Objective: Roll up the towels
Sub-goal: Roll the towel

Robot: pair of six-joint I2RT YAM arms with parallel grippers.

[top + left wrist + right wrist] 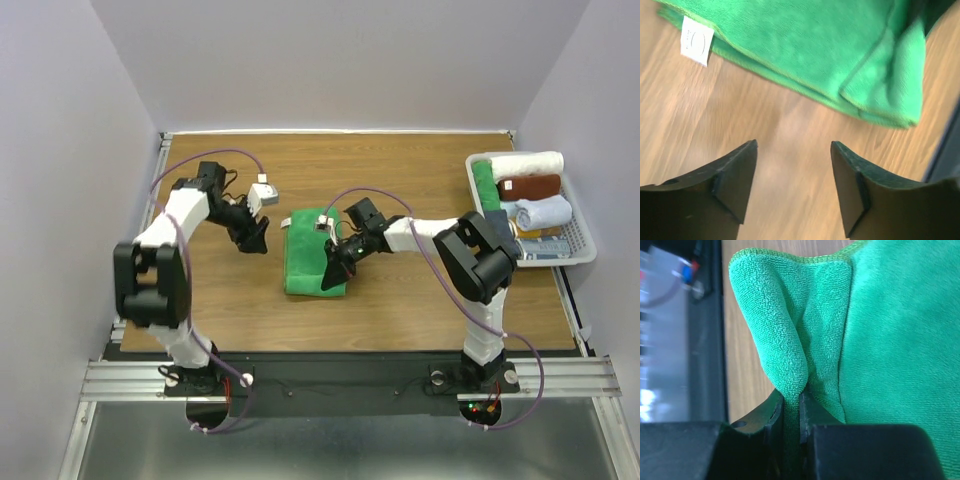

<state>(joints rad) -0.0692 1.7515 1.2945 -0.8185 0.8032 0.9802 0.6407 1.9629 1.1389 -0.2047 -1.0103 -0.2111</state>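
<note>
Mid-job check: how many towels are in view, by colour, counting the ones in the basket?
Green: 2, the green towel lying flat and the green roll in the basket
Cream-white: 1, the cream-white roll
Brown: 1, the brown roll
Pale blue: 1, the pale blue roll
Dark grey-blue: 1, the dark grey-blue towel in the basket
Mustard: 1, the mustard towel in the basket
Patterned grey-blue: 1, the patterned towel in the basket
Total: about 8

bright green towel, terry cloth, folded into a thick rectangle, flat on the wood mid-table, white label at its far left edge, near right corner bunched into a raised fold, pale bluish-white towel, seemingly rolled, lying in the basket at far right
</note>
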